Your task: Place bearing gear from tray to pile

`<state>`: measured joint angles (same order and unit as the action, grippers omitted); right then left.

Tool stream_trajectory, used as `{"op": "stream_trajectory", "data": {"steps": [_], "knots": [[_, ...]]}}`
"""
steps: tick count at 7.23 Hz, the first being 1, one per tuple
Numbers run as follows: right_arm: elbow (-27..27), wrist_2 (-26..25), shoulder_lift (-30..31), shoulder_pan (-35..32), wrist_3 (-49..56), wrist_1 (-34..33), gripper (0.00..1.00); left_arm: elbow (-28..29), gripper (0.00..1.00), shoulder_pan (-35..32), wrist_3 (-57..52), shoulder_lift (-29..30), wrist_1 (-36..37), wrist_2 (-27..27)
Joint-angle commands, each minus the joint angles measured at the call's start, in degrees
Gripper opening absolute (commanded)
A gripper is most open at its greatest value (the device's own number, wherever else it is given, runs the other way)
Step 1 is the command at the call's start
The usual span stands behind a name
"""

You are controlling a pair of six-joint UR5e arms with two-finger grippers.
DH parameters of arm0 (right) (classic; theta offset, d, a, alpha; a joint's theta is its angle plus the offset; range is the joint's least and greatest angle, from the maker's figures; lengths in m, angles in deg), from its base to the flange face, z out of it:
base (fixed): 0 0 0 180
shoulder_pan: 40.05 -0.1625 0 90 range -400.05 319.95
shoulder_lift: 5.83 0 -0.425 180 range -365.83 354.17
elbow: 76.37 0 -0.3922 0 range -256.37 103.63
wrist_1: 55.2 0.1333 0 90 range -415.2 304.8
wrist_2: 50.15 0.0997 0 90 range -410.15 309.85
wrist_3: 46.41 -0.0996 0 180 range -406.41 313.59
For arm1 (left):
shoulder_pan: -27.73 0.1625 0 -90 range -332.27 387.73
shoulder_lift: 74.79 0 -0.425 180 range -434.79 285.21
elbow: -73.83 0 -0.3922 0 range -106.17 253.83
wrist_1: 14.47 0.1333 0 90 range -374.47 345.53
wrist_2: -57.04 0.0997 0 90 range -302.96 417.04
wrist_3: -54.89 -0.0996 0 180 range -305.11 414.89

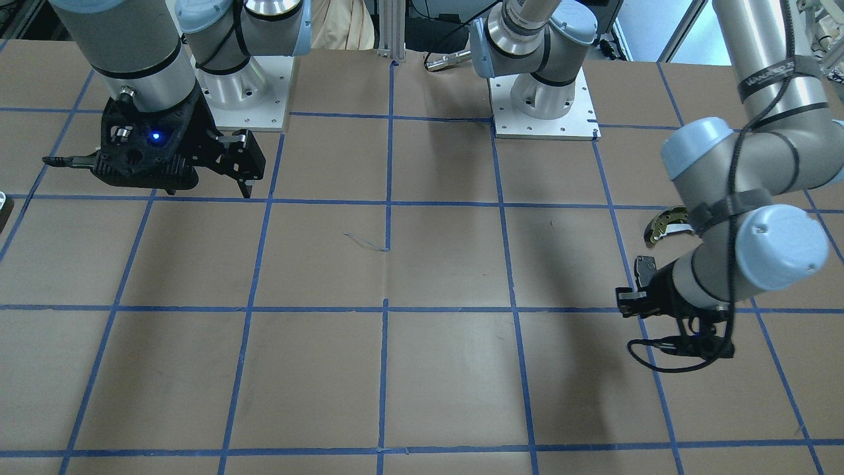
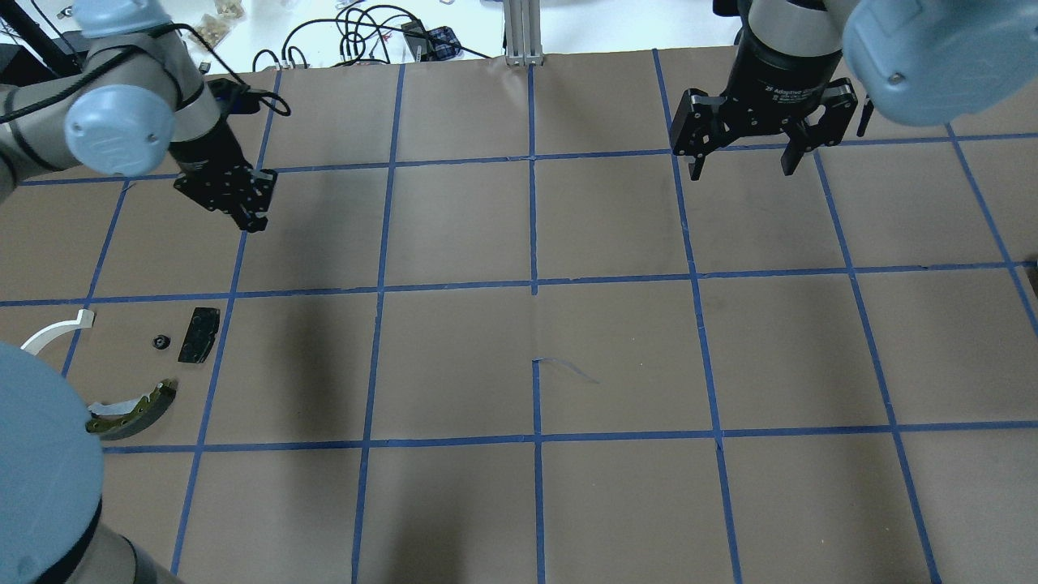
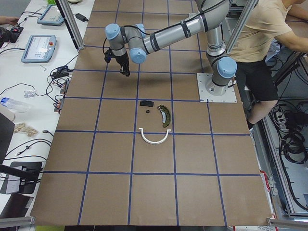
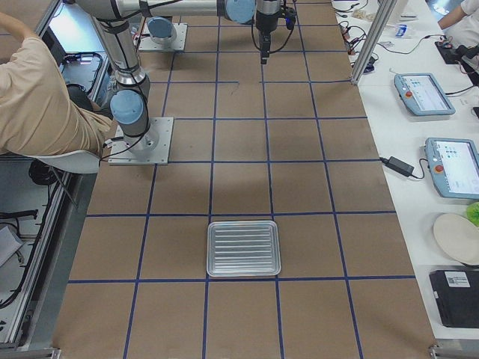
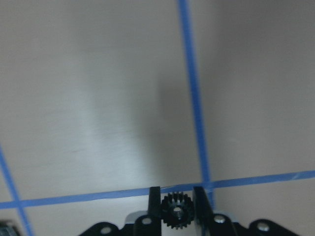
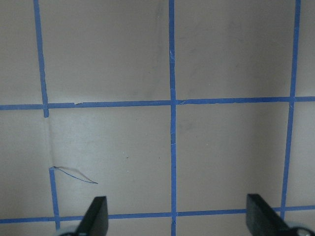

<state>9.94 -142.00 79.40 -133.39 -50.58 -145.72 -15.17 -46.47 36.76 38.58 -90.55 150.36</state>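
Note:
My left gripper (image 5: 176, 193) is shut on a small black bearing gear (image 5: 175, 212), held between its fingertips above the brown table. In the overhead view this gripper (image 2: 251, 215) is up and to the right of the pile. The pile holds an olive-gold brake shoe (image 2: 134, 410), a white plastic arc (image 2: 53, 332), a black pad (image 2: 199, 334) and a small black round part (image 2: 160, 341). The silver tray (image 4: 243, 248) lies at the table's other end and looks empty. My right gripper (image 2: 742, 166) is open and empty, hovering over bare table.
Blue tape lines grid the brown table (image 2: 535, 357). The brake shoe (image 1: 666, 224) shows behind my left arm in the front-facing view. A person in a beige shirt (image 3: 269, 24) stands by the robot's base. Cables and tablets lie on the side bench (image 3: 38, 48).

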Motion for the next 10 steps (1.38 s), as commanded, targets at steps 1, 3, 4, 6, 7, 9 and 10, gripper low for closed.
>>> {"op": "stream_trajectory", "data": {"steps": [1, 3, 4, 6, 7, 9, 10], "knots": [[0.09, 0.27, 0.02, 0.0, -0.05, -0.01, 1.0, -0.91, 0.0, 9.56, -7.42, -0.69, -0.91, 0.19], [0.18, 0.27, 0.02, 0.0, -0.14, -0.01, 1.0, -4.41, 0.0, 16.96, -14.02, -0.52, 0.05, 0.02], [0.18, 0.27, 0.11, 0.0, -0.23, -0.1, 1.0, -6.26, 0.0, 17.68, -14.13, -0.6, 1.19, 0.02], [0.18, 0.27, -0.07, 0.0, -0.14, -0.28, 1.0, -9.42, 0.0, 20.04, -14.48, -0.43, 5.14, 0.02], [0.18, 0.27, -0.15, 0.0, -0.14, -0.28, 1.0, -10.83, 0.0, 20.5, -14.92, 0.27, 7.59, 0.02], [0.18, 0.27, -0.07, 0.0, -0.05, -0.19, 1.0, -14.17, 0.0, 20.5, -15.53, 0.19, 11.9, 0.02], [0.18, 0.27, -0.07, 0.0, -0.05, -0.19, 1.0, -15.4, 0.0, 20.59, -16.15, -0.25, 13.05, 0.11]]}}
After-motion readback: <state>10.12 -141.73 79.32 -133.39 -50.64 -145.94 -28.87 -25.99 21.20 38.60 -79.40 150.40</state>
